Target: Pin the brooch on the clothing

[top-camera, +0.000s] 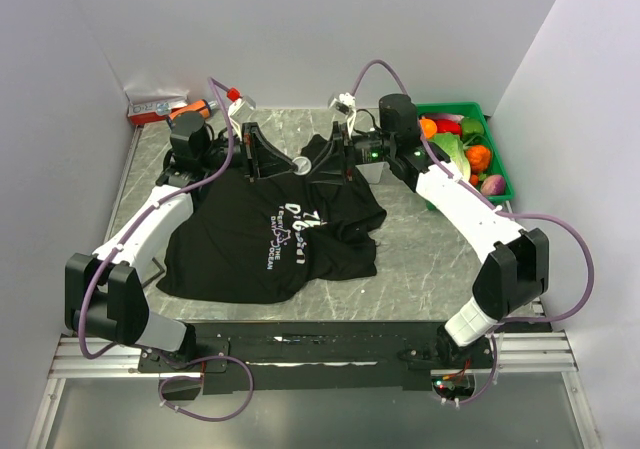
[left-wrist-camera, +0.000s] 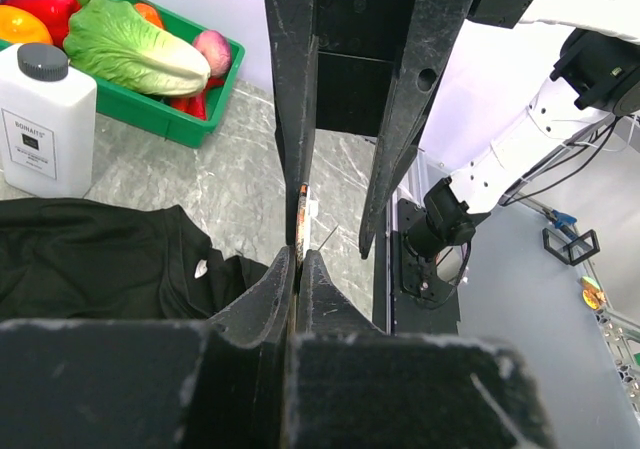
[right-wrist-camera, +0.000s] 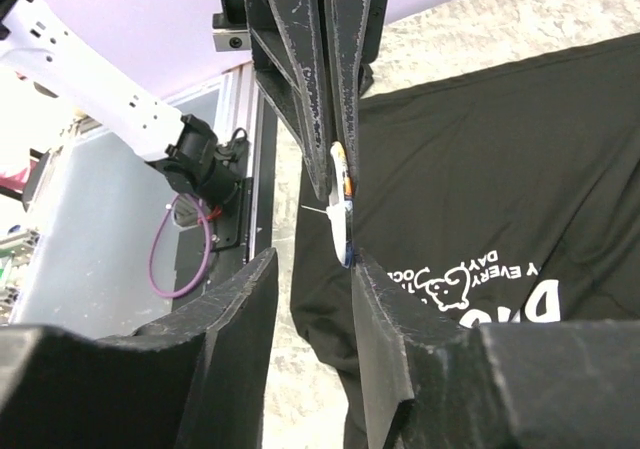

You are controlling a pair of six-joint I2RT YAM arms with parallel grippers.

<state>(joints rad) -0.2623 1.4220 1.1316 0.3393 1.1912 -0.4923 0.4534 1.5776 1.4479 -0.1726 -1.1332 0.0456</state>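
- The brooch (right-wrist-camera: 342,217) is a small thin disc, seen edge-on from both wrists. It is held in the air over the far part of the shirt (top-camera: 250,249), near the middle of the far edge of the counter (top-camera: 430,259).
- The left gripper (left-wrist-camera: 297,261) is closed on the brooch's rim.
- The right gripper (right-wrist-camera: 313,269) is part-open and straddles the brooch from the opposite side. Whether a finger touches the brooch cannot be told.
- The disc's plane is set along the line joining the two grippers. A fine pin (right-wrist-camera: 314,210) is seen jutting sideways from it, across that line.
- The shirt is rumpled at mid-counter with its lettering (top-camera: 290,231) turned up. Its long axis is judged to run from the middle of the far edge toward the near-left corner.
- The brooch is judged light, rigid and sharp at the pin. It is best gripped by the rim, so that the pin is left free.
- The shirt is judged soft and limp, so it would give way under the pin. A fold near the chest is best pinched or held taut.
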